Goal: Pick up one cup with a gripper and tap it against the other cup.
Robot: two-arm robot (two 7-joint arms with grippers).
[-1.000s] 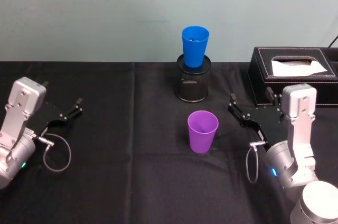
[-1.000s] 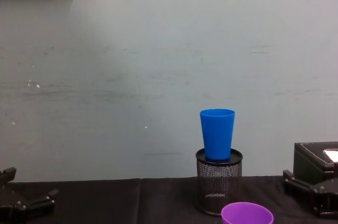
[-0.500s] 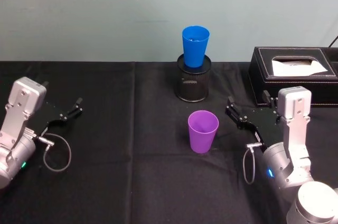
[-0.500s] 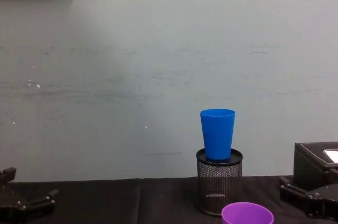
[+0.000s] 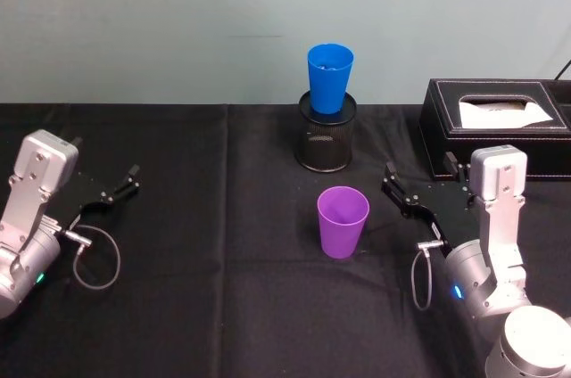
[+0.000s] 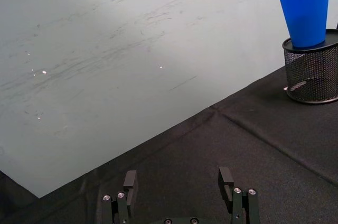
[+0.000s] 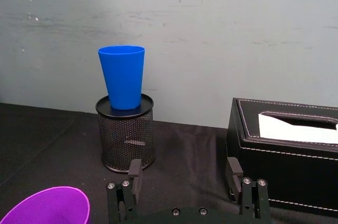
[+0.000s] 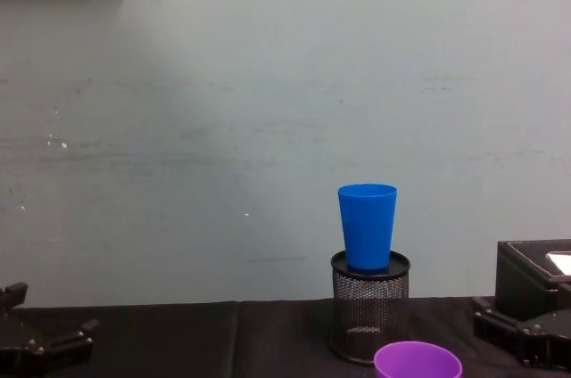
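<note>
- Since the earlier frame, right gripper [image 5: 417, 195] edged toward purple cup [image 5: 343, 221]; jaws spread, empty.
- Purple cup: mid-table, upright; likely light, slick; grip mid-wall.
- Blue cup [image 5: 329, 78]: on mesh pot [image 5: 326, 135], toward the back edge.
- Left gripper [image 5: 114, 191]: spread, idle, left edge.

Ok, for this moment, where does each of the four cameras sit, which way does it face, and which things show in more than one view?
Head: high, looking down on the table; both arms, left gripper and right gripper open, purple cup.
Chest: low, facing the wall across the table; gripper tips at both lower corners.
Left wrist: over its open fingers, toward the wall.
Right wrist: over its open fingers, toward the black tissue box.
Shared: the blue cup on the mesh pot appears in all four.
</note>
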